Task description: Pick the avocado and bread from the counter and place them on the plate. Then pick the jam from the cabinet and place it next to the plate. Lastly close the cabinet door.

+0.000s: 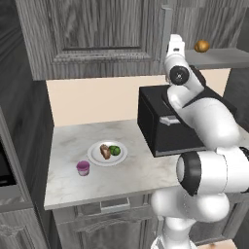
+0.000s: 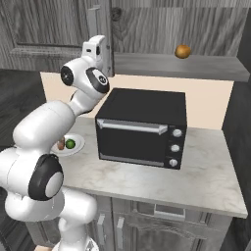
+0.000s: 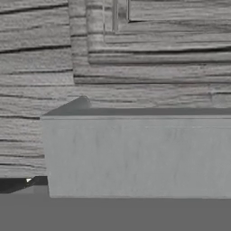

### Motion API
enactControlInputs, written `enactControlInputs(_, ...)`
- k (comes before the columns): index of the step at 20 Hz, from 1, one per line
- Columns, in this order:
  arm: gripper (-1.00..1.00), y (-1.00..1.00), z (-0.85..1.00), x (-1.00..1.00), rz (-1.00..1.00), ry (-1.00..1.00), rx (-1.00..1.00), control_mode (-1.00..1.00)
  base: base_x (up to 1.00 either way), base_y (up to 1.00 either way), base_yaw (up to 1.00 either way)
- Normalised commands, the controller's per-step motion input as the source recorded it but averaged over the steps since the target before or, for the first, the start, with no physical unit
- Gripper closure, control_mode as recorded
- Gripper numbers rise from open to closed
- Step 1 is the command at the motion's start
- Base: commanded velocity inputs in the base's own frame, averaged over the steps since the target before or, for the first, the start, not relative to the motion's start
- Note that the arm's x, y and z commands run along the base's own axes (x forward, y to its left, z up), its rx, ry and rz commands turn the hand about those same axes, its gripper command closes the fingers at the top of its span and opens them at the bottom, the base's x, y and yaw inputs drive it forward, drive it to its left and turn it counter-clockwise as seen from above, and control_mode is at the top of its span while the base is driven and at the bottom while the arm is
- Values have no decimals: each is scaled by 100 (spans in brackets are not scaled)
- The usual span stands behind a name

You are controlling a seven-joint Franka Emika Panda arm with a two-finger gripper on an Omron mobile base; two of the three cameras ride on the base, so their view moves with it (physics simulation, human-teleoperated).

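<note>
On the marbled counter [image 1: 73,141] a white plate [image 1: 92,156] carries the brown bread [image 1: 104,151] and the green avocado [image 1: 115,150], side by side. From the right base view the avocado [image 2: 70,143] and bread [image 2: 61,144] peek out behind my arm. The pink jam [image 1: 83,168] stands on the counter just left of the plate's front. My gripper [image 1: 174,43] [image 2: 98,46] is raised high at the vertical edge of the cabinet door [image 2: 100,24], open and holding nothing. The hand view faces the grey door handle [image 3: 135,153] and the cabinet's wood grain [image 3: 135,76] at close range.
A black microwave [image 2: 142,127] sits on the counter right of the plate, under the open cabinet shelf [image 2: 171,66]. An orange-brown round fruit [image 2: 183,51] [image 1: 202,46] rests on that shelf. A dark tall unit borders the counter's left end.
</note>
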Motion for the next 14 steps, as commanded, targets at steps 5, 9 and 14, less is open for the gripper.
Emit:
enactControlInputs(5,-100,16,-10,50,0,0,0,-100,0,0,0)
enactControlInputs(9,-100,22,-13,48,0,0,0,-100,0,0,0)
enactControlInputs(14,-100,31,-11,52,0,0,0,-100,0,0,0)
